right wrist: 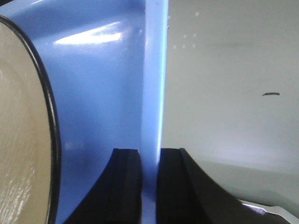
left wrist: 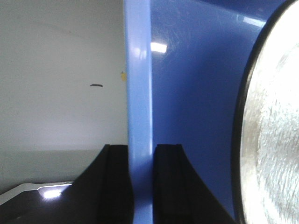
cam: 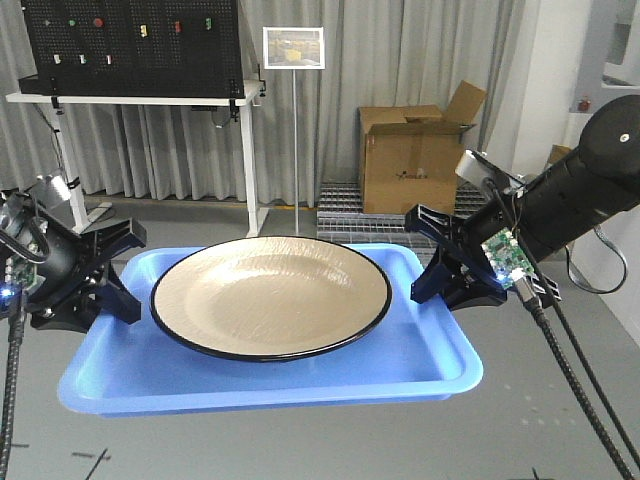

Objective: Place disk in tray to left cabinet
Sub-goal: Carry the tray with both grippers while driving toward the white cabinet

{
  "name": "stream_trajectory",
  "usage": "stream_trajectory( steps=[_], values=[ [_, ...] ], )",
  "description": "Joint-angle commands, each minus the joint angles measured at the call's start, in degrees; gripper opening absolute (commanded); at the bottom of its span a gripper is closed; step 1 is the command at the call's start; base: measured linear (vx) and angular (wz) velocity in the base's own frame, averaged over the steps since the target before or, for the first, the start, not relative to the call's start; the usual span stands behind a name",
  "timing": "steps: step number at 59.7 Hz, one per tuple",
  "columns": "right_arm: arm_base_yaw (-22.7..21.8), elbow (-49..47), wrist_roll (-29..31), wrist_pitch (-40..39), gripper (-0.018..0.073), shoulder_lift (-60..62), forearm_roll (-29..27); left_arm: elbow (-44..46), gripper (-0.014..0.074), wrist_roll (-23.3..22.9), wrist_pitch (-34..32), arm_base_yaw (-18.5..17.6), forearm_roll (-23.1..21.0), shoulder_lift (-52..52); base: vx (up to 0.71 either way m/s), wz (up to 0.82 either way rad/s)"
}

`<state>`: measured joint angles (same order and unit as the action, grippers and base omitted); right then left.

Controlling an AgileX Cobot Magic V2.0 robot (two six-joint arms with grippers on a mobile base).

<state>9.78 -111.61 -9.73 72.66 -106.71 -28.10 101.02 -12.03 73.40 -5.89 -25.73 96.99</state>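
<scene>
A bright blue tray (cam: 420, 365) hangs in the air in front of me, carrying the disk (cam: 270, 295), a wide tan plate with a thin black rim. My left gripper (cam: 118, 272) is shut on the tray's left rim (left wrist: 139, 93), one black finger on each side of it. At the tray's right rim (right wrist: 153, 84) my right gripper (cam: 432, 258) is shut the same way. Both wrist views show the disk's edge (left wrist: 275, 140) (right wrist: 23, 140) just inside the rim. The left cabinet is out of view.
A white desk (cam: 130, 97) with a black pegboard (cam: 130, 45) stands at the back left. A sign on a thin post (cam: 294, 48) is behind the tray. An open cardboard box (cam: 415, 155) sits at the back right. Grey floor (cam: 300, 440) lies below.
</scene>
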Motion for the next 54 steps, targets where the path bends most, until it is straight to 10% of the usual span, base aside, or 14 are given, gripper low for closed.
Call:
stream_trajectory(
  steps=[1,54],
  values=[
    [1.7,-2.1,0.2,0.4,-0.0004,3.4,-11.3,2.2,0.0000,-0.9,-2.9,-1.8,-12.0,-3.2,0.66,0.03],
    [1.7,-2.1,0.2,0.4,-0.0004,3.4,-11.3,2.2,0.0000,-0.9,-2.9,-1.8,-12.0,-3.2,0.63,-0.03]
  ],
)
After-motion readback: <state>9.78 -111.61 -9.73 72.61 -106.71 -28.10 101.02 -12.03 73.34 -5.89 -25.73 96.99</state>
